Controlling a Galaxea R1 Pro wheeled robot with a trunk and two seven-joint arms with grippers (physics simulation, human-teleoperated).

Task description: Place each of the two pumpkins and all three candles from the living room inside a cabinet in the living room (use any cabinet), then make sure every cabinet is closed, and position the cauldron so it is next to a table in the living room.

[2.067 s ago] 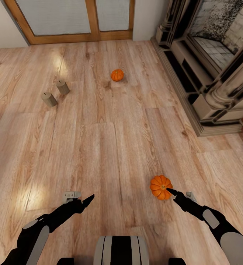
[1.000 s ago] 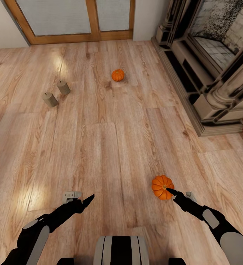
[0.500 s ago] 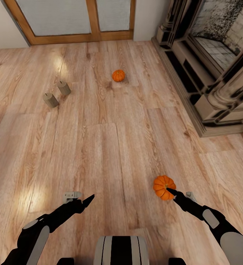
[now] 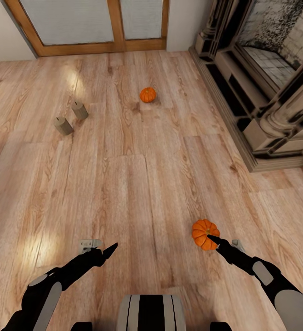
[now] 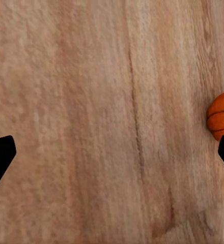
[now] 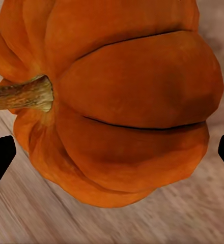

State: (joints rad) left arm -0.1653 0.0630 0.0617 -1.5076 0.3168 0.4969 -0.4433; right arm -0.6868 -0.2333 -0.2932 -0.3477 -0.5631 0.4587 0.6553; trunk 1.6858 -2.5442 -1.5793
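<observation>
A near pumpkin (image 4: 204,233), orange and ribbed, lies on the plank floor right at the tip of my right gripper (image 4: 213,239). In the right wrist view this pumpkin (image 6: 127,101) looms large between the open black fingertips (image 6: 1,156), stem pointing sideways. My left gripper (image 4: 111,249) hovers open over bare floor, and the same pumpkin (image 5: 223,116) sits at the edge of the left wrist view. A second pumpkin (image 4: 147,95) rests farther off. Two beige candles (image 4: 63,125) (image 4: 79,110) stand at the far left. The cabinet, table and cauldron are out of view.
An ornate stone fireplace (image 4: 261,105) with a stepped base runs along the right side. A wood-framed glass door (image 4: 91,27) closes the far wall. Open plank floor lies between the pumpkins and candles.
The whole picture has drifted slightly right, so the camera moved. The near pumpkin now sits a little more to the right against my right gripper's tip. Both arms hold their pose.
</observation>
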